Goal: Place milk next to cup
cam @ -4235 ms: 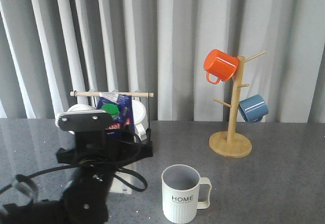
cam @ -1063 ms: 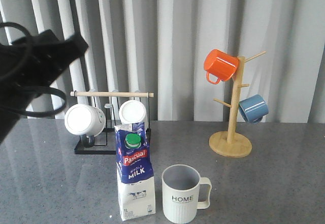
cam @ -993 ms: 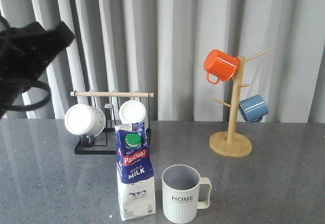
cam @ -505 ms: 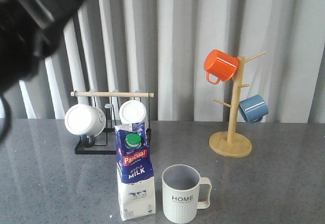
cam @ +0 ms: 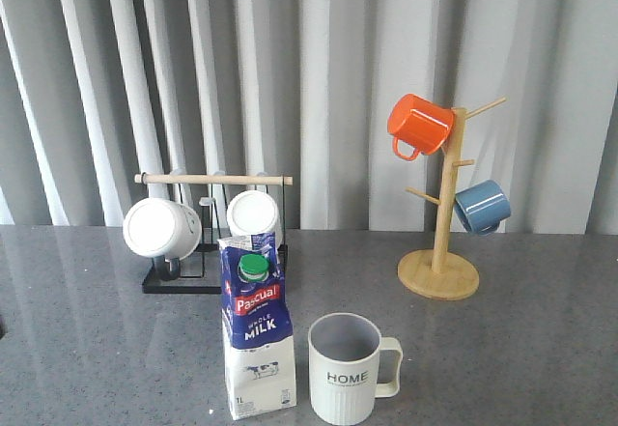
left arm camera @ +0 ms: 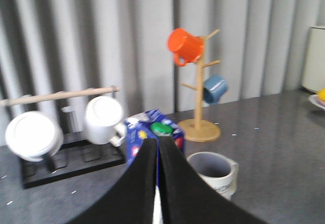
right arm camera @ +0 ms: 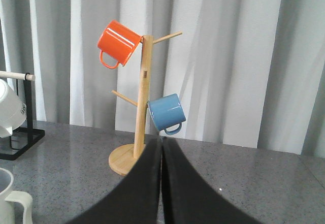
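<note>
The milk (cam: 257, 327), a white and blue carton with a red band and green cap, stands upright on the grey table, close to the left side of the cup (cam: 345, 368). The cup is a cream ribbed mug lettered "HOME", handle to the right. No arm shows in the front view. In the left wrist view my left gripper (left arm camera: 158, 141) is shut with nothing in it, raised and drawn back from the milk (left arm camera: 147, 130) and cup (left arm camera: 213, 172). My right gripper (right arm camera: 161, 139) is shut and empty, facing the mug tree; the cup's handle (right arm camera: 12, 205) shows at that view's edge.
Behind the milk stands a black rack (cam: 212, 281) with a wooden bar, holding two white mugs (cam: 161, 227). At the back right a wooden mug tree (cam: 439, 273) carries an orange mug (cam: 419, 125) and a blue mug (cam: 481, 206). Grey curtains hang behind the table.
The left arm, which set the milk down beside the cup, has risen up and to the left and left the front view. The cup has stayed still.
</note>
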Action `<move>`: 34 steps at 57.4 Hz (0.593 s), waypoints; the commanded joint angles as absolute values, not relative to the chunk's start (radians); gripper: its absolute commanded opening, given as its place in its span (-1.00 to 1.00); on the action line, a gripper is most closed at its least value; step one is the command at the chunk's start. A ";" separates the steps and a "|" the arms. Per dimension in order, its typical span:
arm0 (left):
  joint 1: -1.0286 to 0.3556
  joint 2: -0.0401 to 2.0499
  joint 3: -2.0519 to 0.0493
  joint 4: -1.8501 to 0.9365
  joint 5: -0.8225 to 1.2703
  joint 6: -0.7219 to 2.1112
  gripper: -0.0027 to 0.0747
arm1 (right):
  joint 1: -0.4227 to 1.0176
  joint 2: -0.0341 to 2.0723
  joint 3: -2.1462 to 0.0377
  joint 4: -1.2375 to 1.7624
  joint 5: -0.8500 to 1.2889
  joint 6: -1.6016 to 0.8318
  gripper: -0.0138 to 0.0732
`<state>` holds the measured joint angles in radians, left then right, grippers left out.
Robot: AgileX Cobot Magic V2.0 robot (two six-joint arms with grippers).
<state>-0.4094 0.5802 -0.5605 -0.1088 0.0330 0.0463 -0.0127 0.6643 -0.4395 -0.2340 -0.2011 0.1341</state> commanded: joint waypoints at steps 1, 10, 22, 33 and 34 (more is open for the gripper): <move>-0.315 0.456 -0.429 -0.107 -0.084 0.032 -0.95 | -0.014 0.663 -0.466 -0.234 -0.268 0.128 -0.70; -0.172 0.253 -0.232 -0.108 -0.086 0.031 -0.95 | -0.014 0.663 -0.466 -0.234 -0.268 0.128 -0.70; -0.118 0.042 -0.078 -0.109 -0.012 0.032 -0.95 | -0.014 0.663 -0.466 -0.234 -0.268 0.128 -0.70; -0.100 -0.025 -0.017 -0.108 0.018 0.030 -0.95 | -0.014 0.663 -0.466 -0.234 -0.269 0.128 -0.70; -0.096 -0.025 -0.011 -0.109 0.017 0.029 -0.95 | -0.014 0.663 -0.466 -0.234 -0.269 0.128 -0.70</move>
